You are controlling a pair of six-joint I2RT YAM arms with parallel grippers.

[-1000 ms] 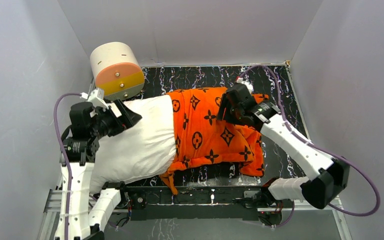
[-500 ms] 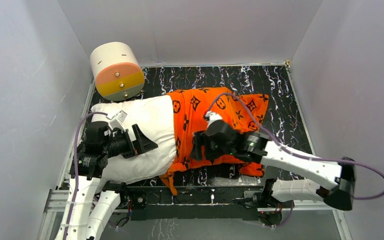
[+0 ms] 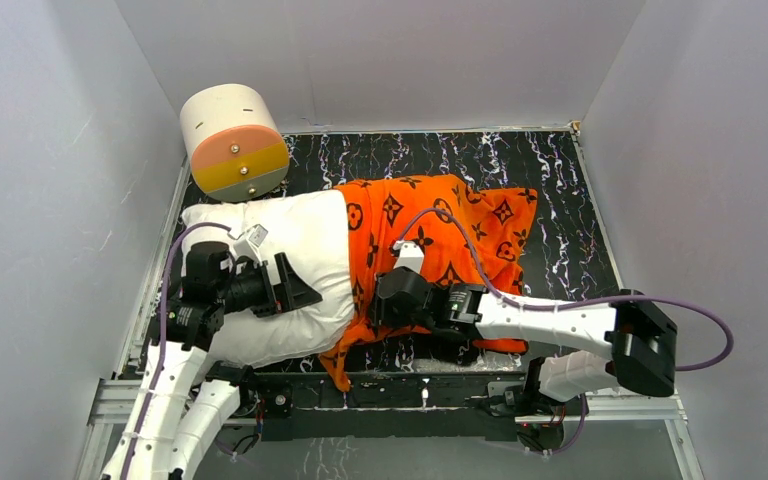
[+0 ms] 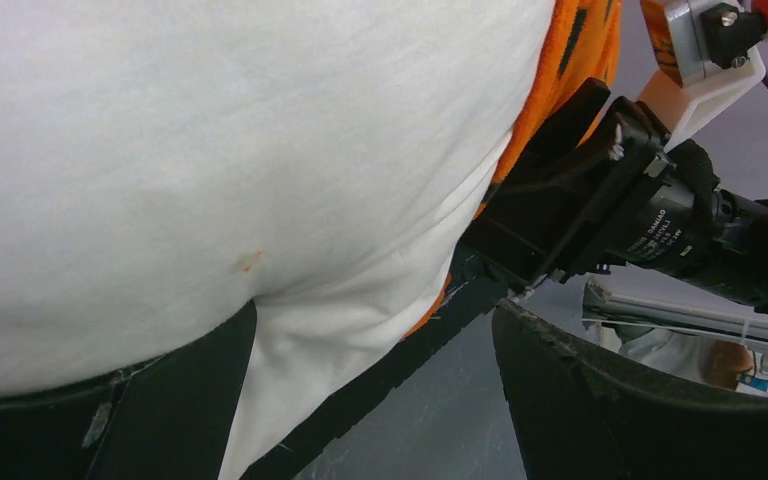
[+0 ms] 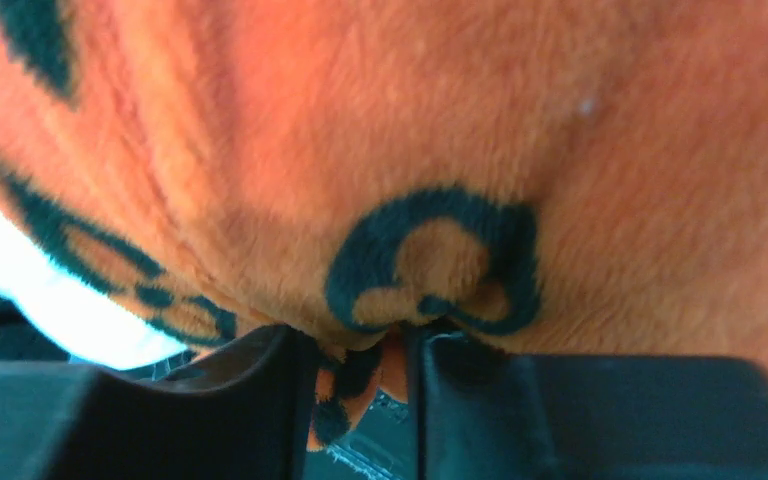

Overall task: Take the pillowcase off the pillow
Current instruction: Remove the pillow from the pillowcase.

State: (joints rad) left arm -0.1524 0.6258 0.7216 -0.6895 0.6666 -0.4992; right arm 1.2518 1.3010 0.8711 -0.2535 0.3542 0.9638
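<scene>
The right claw (image 5: 350,345) is clamping a fold of the pillowcase (image 5: 460,150). Its two fingers are standing close together, and the orange plush with a black flower motif is going down into the narrow gap between them. The claw is gripping at the near edge of the cover. The rest of the cover is lying beyond the claw and to its right, on the black marbled table (image 3: 560,200).

To the left of this claw the white pillow (image 3: 290,250) is coming out of the cover. Its left part is lying bare, and its right part is going inside the orange fabric.

The left claw (image 3: 295,285) is resting on this bare part with its fingers wide apart. The white fabric is bulging between them and nothing is being pinched.

Far beyond the left claw, a cream-and-orange cylinder (image 3: 232,143) is lying near the pillow's far corner.
</scene>
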